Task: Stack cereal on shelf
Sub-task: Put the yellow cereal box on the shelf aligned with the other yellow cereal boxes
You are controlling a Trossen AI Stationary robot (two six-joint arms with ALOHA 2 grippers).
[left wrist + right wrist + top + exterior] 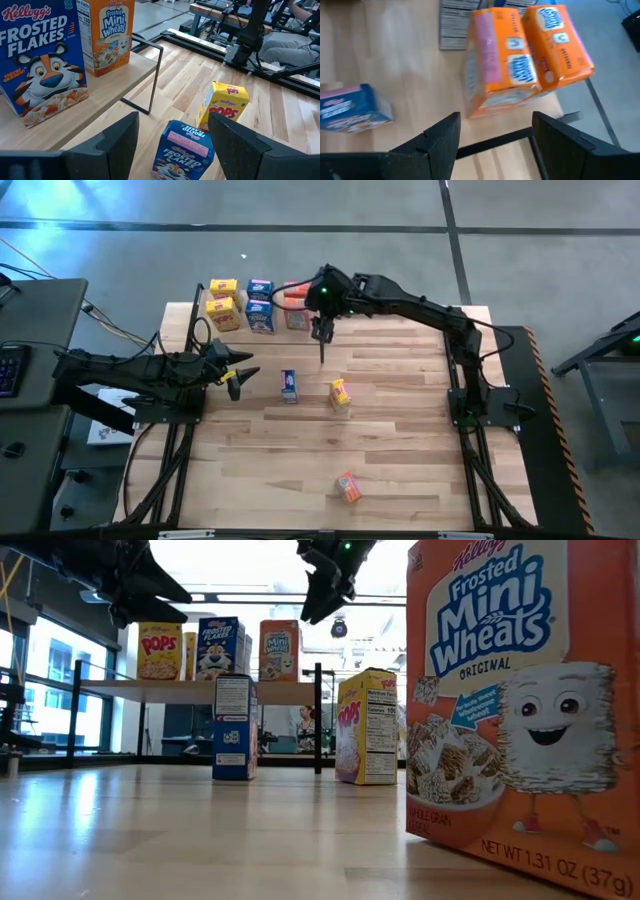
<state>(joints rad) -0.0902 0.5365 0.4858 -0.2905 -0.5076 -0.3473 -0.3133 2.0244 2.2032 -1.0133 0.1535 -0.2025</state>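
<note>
The shelf [180, 690] stands at the table's far left. It carries two yellow boxes [223, 302], two blue boxes [260, 304] and two orange boxes [520, 60] of cereal. One orange box [559, 42] stands behind the other. On the tabletop stand a blue box [289, 385], a yellow box [340, 395] and, near the front edge, an orange box [348, 487]. My right gripper [322, 335] hangs open and empty above the shelf's right end, near the orange boxes. My left gripper [243, 375] waits open left of the blue box on the table.
Thin black posts [159, 75] hold up the shelf at its corners. The blue box [182, 150] and the yellow box [225, 105] stand close together mid-table. A wide stretch of bare wood lies between them and the orange box [520, 700] near the front.
</note>
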